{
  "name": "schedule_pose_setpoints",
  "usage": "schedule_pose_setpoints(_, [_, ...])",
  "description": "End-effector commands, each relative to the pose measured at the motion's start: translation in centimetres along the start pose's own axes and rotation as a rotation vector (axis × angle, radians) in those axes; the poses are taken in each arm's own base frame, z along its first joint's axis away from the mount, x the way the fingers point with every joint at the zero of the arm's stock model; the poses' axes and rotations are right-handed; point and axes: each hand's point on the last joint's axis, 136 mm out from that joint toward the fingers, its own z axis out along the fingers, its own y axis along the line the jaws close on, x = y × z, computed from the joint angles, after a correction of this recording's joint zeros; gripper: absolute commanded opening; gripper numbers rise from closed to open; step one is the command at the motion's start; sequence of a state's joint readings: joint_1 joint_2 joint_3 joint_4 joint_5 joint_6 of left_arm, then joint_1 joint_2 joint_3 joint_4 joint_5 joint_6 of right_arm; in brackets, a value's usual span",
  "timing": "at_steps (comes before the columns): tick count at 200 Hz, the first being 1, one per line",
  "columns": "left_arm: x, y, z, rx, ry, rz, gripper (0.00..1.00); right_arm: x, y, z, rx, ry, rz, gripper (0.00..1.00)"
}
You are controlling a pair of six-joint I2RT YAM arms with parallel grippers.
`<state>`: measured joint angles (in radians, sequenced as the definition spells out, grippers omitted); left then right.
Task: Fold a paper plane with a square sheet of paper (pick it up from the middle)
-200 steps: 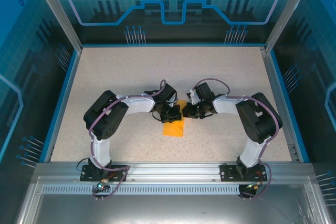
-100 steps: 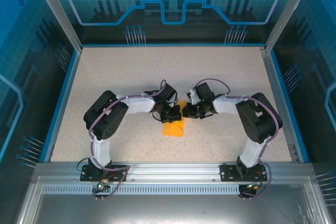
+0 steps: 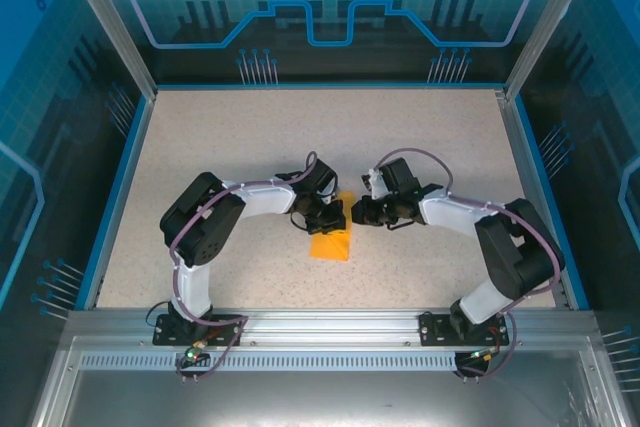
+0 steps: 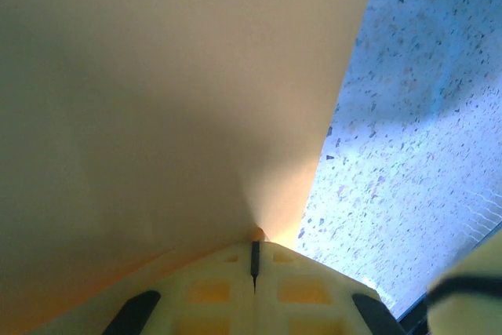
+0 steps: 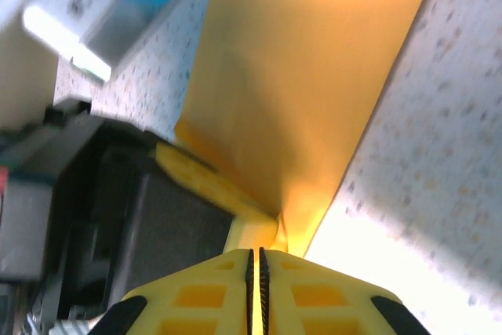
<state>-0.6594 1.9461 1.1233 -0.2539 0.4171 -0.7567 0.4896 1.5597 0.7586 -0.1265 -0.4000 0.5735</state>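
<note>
One speckled table. One square sheet of paper, orange, near its middle. Two arms: left arm at the sheet's 9 o'clock, right arm at its 3 o'clock. Two grippers, left gripper over the sheet's middle, right gripper just off its 3 o'clock edge. Two yellow fingers on each.

Square sheet of paper — bright orange, thin, folded down to a narrow oblong with straight edges. It lies near the middle of the table, slightly towards the near edge, long side running near to far. Near end flat on the surface; far end hidden from above. Up close the sheet shows one clean square corner.
</note>
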Motion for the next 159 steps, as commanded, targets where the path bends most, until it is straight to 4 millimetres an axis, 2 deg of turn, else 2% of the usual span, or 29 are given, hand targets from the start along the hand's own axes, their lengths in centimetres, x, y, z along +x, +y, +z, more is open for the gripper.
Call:
schedule_pose_setpoints(1, [0.7, 2.7, 1.6, -0.092, 0.032, -0.021, 0.03, 3.8, 0.9, 0.3, -0.017, 0.075, 0.029, 0.13])
schedule_pose_setpoints(21, [0.8, 2.9, 1.8, -0.093, 0.036, -0.024, 0.04, 5.6, 1.2, 0.6, -0.014, 0.088, 0.031, 0.12])
schedule_pose_setpoints(36, [0.9, 3.0, 1.9, -0.092, 0.041, -0.023, 0.05, 6.1, 1.3, 1.0, -0.018, 0.091, 0.031, 0.12])
schedule_pose_setpoints(75, [0.9, 2.9, 1.9, -0.089, 0.047, -0.023, 0.07, 5.8, 1.7, 2.3, -0.022, 0.096, 0.021, 0.12])
schedule_pose_setpoints(118, [0.9, 2.8, 1.8, -0.087, 0.045, -0.02, 0.07, 5.6, 1.3, 2.9, 0.001, 0.093, 0.018, 0.11])
schedule_pose_setpoints(159, [0.9, 2.8, 1.8, -0.087, 0.045, -0.017, 0.08, 6.3, 0.0, 2.9, 0.059, 0.115, 0.014, 0.11])
